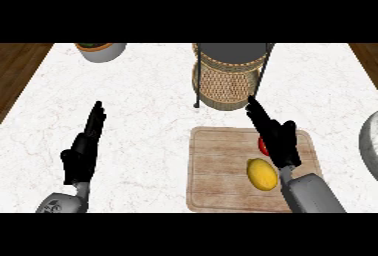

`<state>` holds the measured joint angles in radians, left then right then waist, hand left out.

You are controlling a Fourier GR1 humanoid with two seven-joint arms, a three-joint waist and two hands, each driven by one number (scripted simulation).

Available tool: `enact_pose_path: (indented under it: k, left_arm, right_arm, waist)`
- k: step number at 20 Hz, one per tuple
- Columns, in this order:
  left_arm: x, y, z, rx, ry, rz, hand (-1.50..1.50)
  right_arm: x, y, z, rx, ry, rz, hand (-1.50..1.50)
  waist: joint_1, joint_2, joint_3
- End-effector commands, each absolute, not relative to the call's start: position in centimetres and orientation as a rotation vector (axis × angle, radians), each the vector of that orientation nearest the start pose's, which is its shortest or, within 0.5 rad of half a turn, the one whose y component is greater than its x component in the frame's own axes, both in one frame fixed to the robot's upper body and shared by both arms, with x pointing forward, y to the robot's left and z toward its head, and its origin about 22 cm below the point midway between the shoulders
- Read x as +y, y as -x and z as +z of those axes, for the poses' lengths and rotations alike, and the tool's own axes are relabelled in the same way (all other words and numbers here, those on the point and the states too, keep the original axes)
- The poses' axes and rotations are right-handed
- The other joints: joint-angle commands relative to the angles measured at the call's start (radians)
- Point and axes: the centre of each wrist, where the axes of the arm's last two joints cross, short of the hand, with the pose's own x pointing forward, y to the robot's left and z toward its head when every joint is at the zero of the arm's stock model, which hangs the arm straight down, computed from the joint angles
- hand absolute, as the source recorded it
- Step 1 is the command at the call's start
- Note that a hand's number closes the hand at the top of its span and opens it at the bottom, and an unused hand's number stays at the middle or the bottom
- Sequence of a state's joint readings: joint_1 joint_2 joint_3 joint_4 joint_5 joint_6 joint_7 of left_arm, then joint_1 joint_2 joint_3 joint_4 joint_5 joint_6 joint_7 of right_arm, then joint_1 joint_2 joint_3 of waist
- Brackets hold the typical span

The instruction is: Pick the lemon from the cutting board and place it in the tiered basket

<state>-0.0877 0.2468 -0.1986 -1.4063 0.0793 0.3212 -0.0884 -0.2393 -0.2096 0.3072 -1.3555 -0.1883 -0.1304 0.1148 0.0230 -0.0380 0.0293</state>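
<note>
A yellow lemon (261, 174) lies on the wooden cutting board (218, 170), toward its right side. Just behind it a red item (262, 145) peeks out, mostly hidden by my right hand. My right hand (277, 137) is above the board's right part with fingers straight, open, pointing toward the tiered basket (225, 80); it is beside and above the lemon, not holding it. The wicker basket stands on a black wire frame at the counter's back centre. My left hand (83, 150) rests open at the left, fingers up.
A bowl with a plant (100, 50) sits at the back left. A grey rounded object (369, 145) shows at the right edge. White marble counter (140, 110) lies between the hands; wooden floor shows at both sides.
</note>
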Motion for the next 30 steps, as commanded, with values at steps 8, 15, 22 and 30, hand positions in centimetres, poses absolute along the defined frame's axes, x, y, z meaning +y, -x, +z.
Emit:
enact_pose_path:
  k: [8, 15, 22, 30]
  left_arm:
    - [23.0, -25.6, -2.1, -1.535, 0.048, -0.231, 0.0]
    - [22.8, -26.3, -2.9, -1.509, 0.06, -0.21, 0.0]
    - [24.5, -26.2, -2.8, -1.508, 0.045, -0.208, 0.0]
    - [24.7, -26.7, -2.3, -1.501, 0.028, -0.215, 0.0]
  right_arm:
    - [-10.0, -29.1, 2.6, -1.517, 0.143, 0.23, -1.5]
    - [-10.9, -27.4, 4.5, -1.75, 0.072, 0.302, -1.5]
    - [-15.2, -28.2, 9.0, -1.556, 0.505, 0.776, -1.5]
    - [-14.6, -26.6, 13.8, -1.114, 0.738, 1.322, -1.5]
  waist:
    - [-0.02, 0.037, -0.031]
    - [-0.03, 0.035, -0.03]
    - [-0.058, 0.016, -0.04]
    - [-0.05, 0.015, -0.04]
